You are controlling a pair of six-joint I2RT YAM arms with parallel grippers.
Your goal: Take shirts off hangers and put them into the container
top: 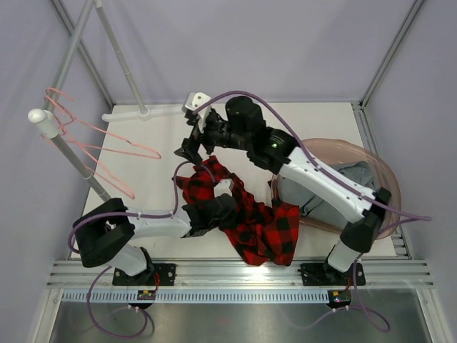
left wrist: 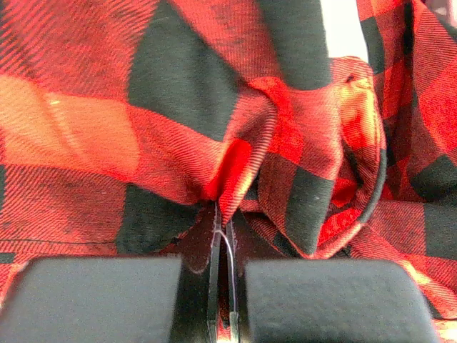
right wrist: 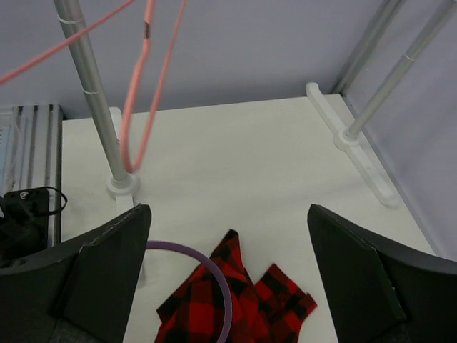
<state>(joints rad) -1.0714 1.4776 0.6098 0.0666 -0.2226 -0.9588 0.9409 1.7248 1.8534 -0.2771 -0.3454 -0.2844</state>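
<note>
The red-and-black plaid shirt [top: 260, 221] lies crumpled on the white table, off its hanger. My left gripper [top: 227, 209] is shut on a fold of it. In the left wrist view the plaid cloth [left wrist: 214, 107] fills the frame, pinched between the shut jaws of the gripper [left wrist: 223, 229]. My right gripper [top: 198, 151] hovers open over the shirt's far end. Nothing is between its fingers, and a plaid corner [right wrist: 268, 304] lies below the gripper [right wrist: 228, 279]. The grey shirt [top: 350, 179] lies inside the round pinkish container [top: 335, 143] at the right. Two bare pink hangers [top: 107, 153] hang on the rail at the left.
A grey rail pole [top: 68, 153] slants across the left side, with more poles [top: 121, 61] and white feet [top: 143, 113] at the back. A purple cable [right wrist: 211, 275] loops under the right gripper. A hanger [right wrist: 143, 86] dangles beside a pole [right wrist: 93, 100].
</note>
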